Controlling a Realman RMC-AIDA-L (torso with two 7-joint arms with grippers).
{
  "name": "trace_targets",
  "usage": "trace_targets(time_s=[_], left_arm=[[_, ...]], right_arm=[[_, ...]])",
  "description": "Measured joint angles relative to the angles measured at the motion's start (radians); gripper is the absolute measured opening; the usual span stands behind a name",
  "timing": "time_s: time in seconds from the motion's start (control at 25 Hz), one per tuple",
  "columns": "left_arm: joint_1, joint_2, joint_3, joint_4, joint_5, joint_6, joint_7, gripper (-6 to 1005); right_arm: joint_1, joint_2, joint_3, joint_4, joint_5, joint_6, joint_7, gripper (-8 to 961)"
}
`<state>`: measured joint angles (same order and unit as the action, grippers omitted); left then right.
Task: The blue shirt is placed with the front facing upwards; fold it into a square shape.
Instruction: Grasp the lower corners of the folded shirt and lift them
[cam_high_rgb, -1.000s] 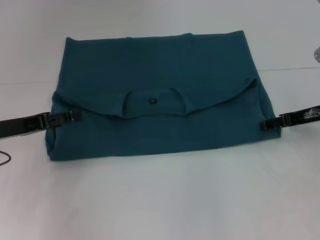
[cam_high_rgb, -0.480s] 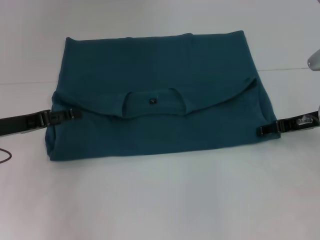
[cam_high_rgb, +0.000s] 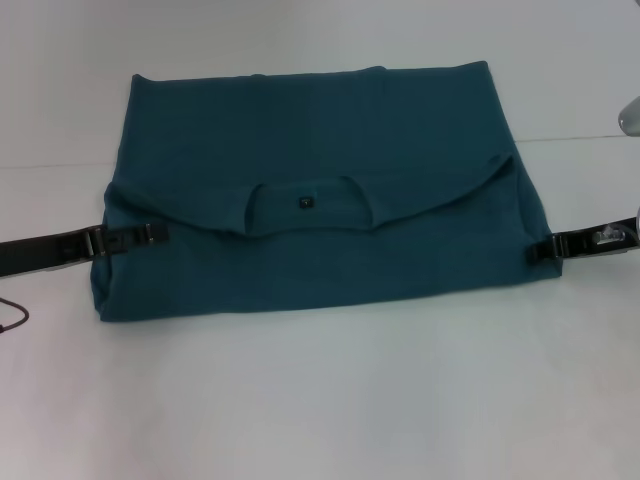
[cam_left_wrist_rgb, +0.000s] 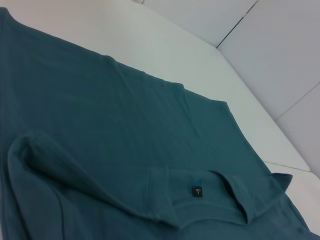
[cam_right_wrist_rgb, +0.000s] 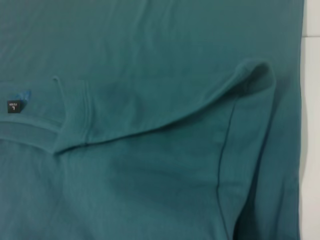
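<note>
Head view: the blue shirt (cam_high_rgb: 310, 190) lies flat on the white bench (cam_high_rgb: 320, 400), folded into a broad, roughly rectangular panel. Its upper portion is doubled over toward the robot, so the curved collar band and a small dark neck label (cam_high_rgb: 305, 202) sit near the panel's middle. The fabric is a matte teal knit with soft, rounded fold edges.

The left gripper (cam_high_rgb: 148, 235) is raised above the shirt's left edge, its slim black tip overlapping the cloth just below the fold. The right gripper (cam_high_rgb: 535, 251) lies at the shirt's right edge, tip touching the cloth. Whether either set of jaws is apart or together cannot be told.

Left wrist view: the fold forms a puffed ridge beside the collar. Right wrist view: a stitched seam runs down the cloth below the fold.
</note>
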<state>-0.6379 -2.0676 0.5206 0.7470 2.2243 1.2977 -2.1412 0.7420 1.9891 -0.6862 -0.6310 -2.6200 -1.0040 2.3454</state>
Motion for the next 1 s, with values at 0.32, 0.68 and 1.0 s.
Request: trace_targets(time_s=[0.32,0.68,1.0], left_arm=[[0.008,-0.002,-0.001,0.000,-0.001,0.000,0.003,889],[0.009,-0.011,0.001,0.000,-0.002,-0.014,0.018,888],[0.018,-0.009,0.044,0.045,0.047,0.008,0.035,887]], right_arm=[[0.003,0.001,-0.008,-0.001,0.000,0.000,0.000,276],[-0.005,0.001,-0.009,-0.012,-0.001,-0.005,0.000,26],[-0.015,-0.001,-0.009,-0.020,-0.003,0.001,-0.010,26]])
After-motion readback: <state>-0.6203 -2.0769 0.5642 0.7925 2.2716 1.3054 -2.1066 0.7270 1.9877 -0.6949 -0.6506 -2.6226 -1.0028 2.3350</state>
